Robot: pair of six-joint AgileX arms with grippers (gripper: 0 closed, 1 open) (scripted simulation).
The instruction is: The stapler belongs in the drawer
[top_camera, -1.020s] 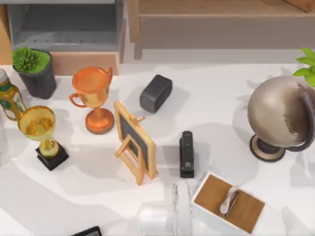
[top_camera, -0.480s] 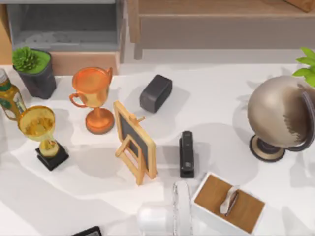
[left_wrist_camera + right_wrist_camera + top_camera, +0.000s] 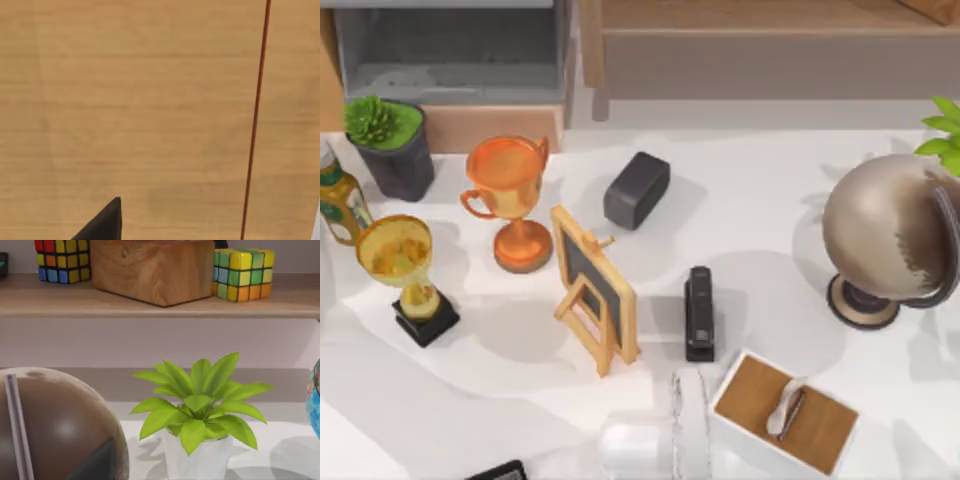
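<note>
The slim black stapler [image 3: 699, 312] lies flat on the white table, a little right of centre, its length running front to back. The drawer [image 3: 450, 55] stands open at the back left, its grey floor bare and its tan front panel [image 3: 495, 128] facing the table. A dark tip of my left gripper [image 3: 102, 225] pokes into the left wrist view over a tan wooden surface. In the right wrist view a dark tip of my right gripper [image 3: 97, 462] sits in front of the globe [image 3: 55, 425].
Between stapler and drawer stand a small chalkboard easel [image 3: 595, 290], an orange trophy [image 3: 510, 200] and a dark-grey block [image 3: 636, 189]. A gold trophy [image 3: 405, 265], potted plant [image 3: 388, 140] and bottle [image 3: 338, 200] line the left. Globe [image 3: 890, 240] right, tissue box [image 3: 785, 412] front.
Soft shadows on the table's front left have shifted slightly. The stapler and the other objects have not moved.
</note>
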